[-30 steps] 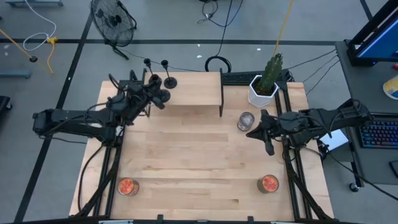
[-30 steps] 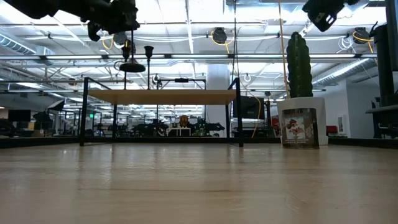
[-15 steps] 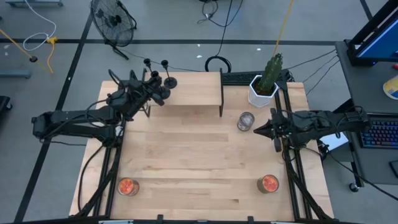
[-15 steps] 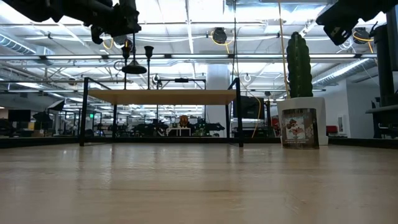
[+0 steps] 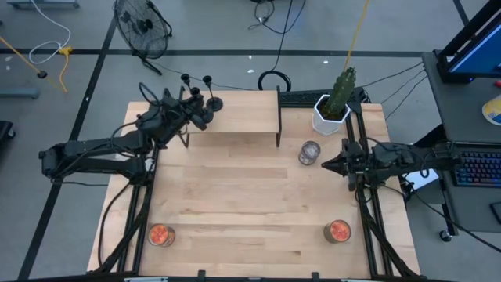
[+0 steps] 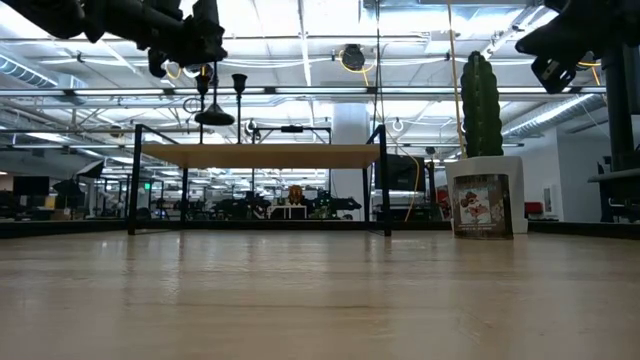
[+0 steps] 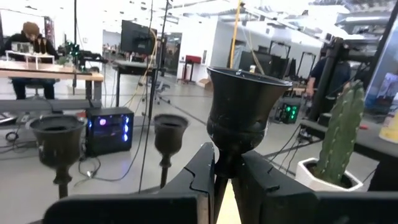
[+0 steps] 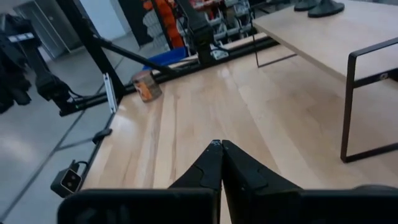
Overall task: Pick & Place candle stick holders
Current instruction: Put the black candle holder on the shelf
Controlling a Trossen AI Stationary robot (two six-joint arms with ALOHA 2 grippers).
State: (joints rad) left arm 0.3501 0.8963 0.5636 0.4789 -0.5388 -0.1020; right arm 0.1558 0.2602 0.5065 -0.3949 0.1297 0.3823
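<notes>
Wood table w/ a raised shelf at the back. Left arm has crept further back along the shelf's left end over the last sec; left gripper pinches one candle stick holder by the stem, carried just above shelf level, base clear in the low view. Two other holders stand just beside it at the shelf's back-left corner. Right arm has pulled back toward the right table edge, right gripper pressed together, empty. Looks like placement of this holder is close; release not yet done.
</notes>
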